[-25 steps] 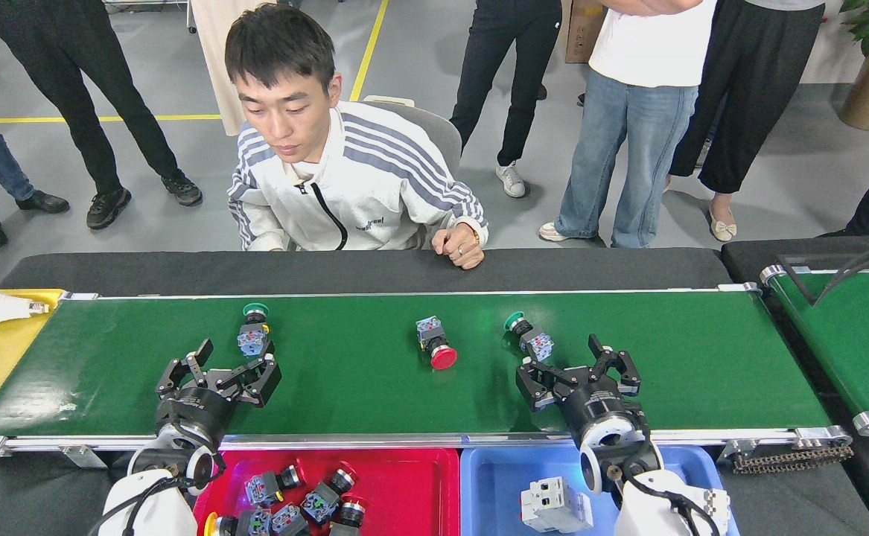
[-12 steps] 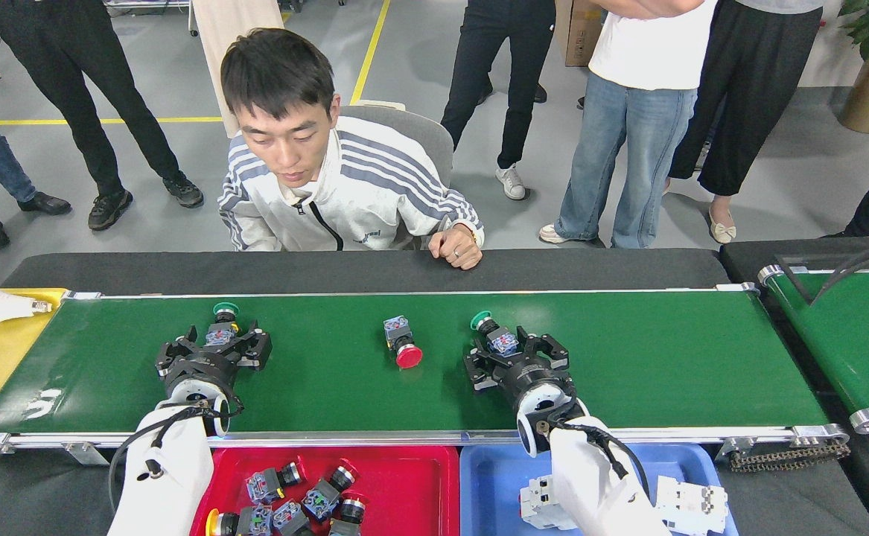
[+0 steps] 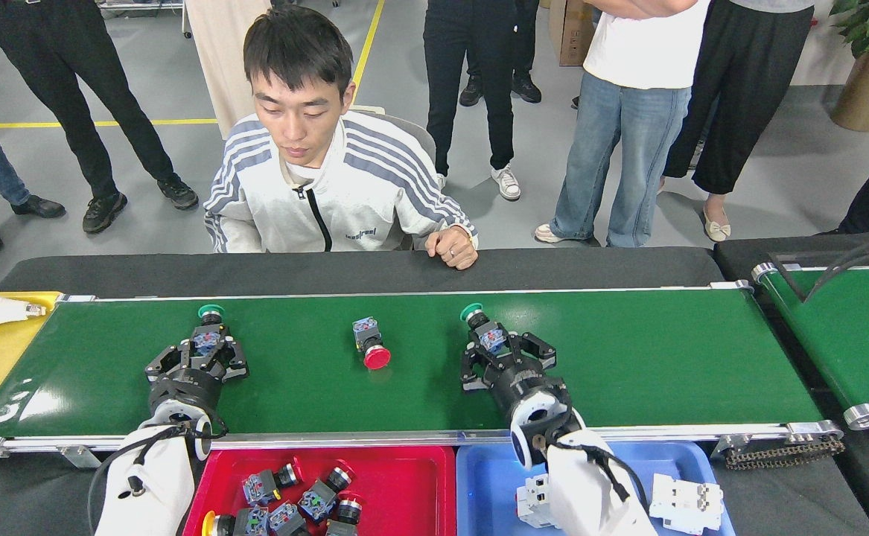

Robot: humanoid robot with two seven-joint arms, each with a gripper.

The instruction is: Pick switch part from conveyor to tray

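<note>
Head view: the left gripper (image 3: 203, 356) is closed around a green-capped switch (image 3: 208, 333) on the conveyor (image 3: 628, 357); another green-capped switch (image 3: 483, 331) is clamped by the right gripper (image 3: 507, 356). A red-capped switch (image 3: 371, 347) lies between them. Switches are held in the red tray (image 3: 412, 484).

At the bottom edge of the frame the red tray (image 3: 419, 484) and the blue tray (image 3: 488, 484) are cut off, so their near sides are out of view. The right arm's white cover hides part of the white breaker (image 3: 529, 500) in the blue tray. Switches (image 3: 296, 500) piled in the red tray overlap — their number cannot be told. The left gripper (image 3: 197, 356) and right gripper (image 3: 505, 351) each straddle a green-capped switch, with the fingers closed on it. At the right edge the second belt (image 3: 862, 335) runs out of frame. Standing people across the top are cut off above the waist.
</note>
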